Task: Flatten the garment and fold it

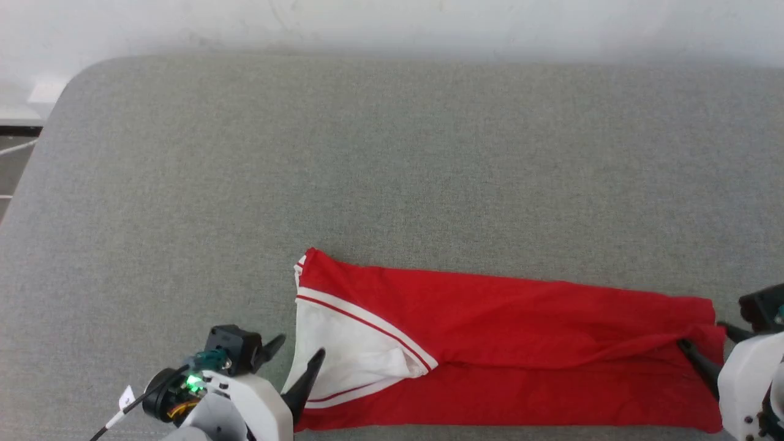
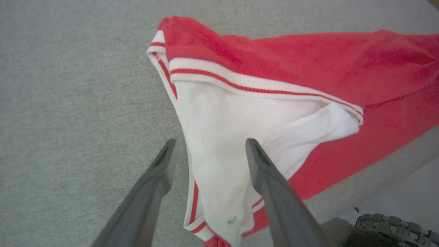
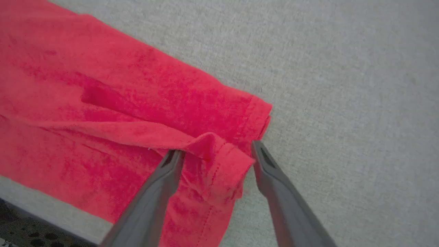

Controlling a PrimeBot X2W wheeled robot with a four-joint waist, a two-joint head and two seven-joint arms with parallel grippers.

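Shirt [image 1: 508, 343] on surface [image 1: 367, 153], folded lengthwise into a strip; crosswise folds prob. remain. L gripper [image 2: 211, 142], R gripper [image 3: 216, 147] at its ends: fingers apart, nothing clamped.

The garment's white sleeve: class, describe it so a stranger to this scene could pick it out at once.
Start at the wide grey surface; along its near edge lies the red garment, folded into a long band. At the band's left end, by the left gripper, sits the sleeve. It is the only white patch on the red cloth, bordered by white-and-red striped trim.
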